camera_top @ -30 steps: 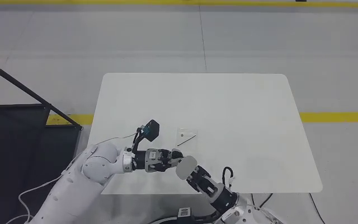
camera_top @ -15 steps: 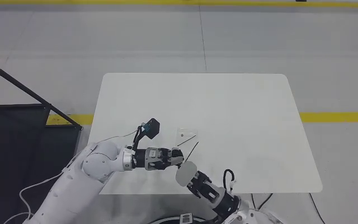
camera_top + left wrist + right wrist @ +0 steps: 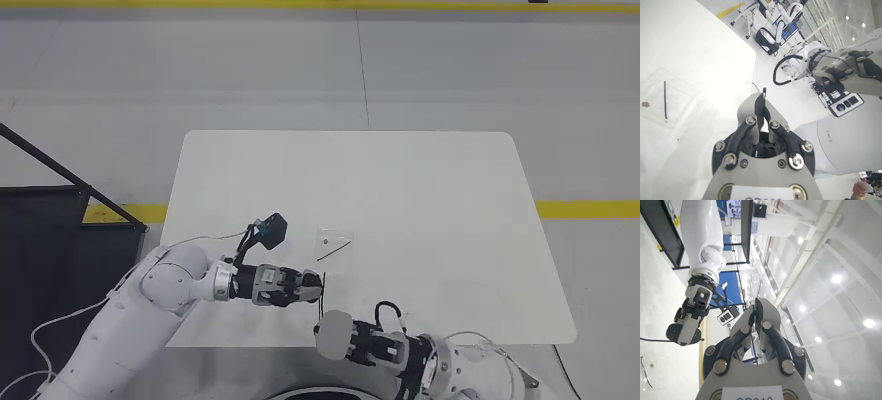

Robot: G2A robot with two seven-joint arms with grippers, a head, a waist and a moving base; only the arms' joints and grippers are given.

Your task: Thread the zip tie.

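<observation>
Two end effectors work close to the near edge of the white rounded-corner surface (image 3: 430, 200), with one thin black zip tie (image 3: 764, 91) in grip.
Left end effector (image 3: 762, 101) is clenched on the tie, whose tip stands past the fingertips, just inside the near edge. Right end effector (image 3: 755, 308) is closed with nothing seen between its pads, at that edge, near the left one but apart. Clear plastic bag (image 3: 681, 94) holding a second black tie (image 3: 665, 100) lies flat farther in, well away from every edge. White wrist label (image 3: 761, 193) carries print cut off at the frame.
</observation>
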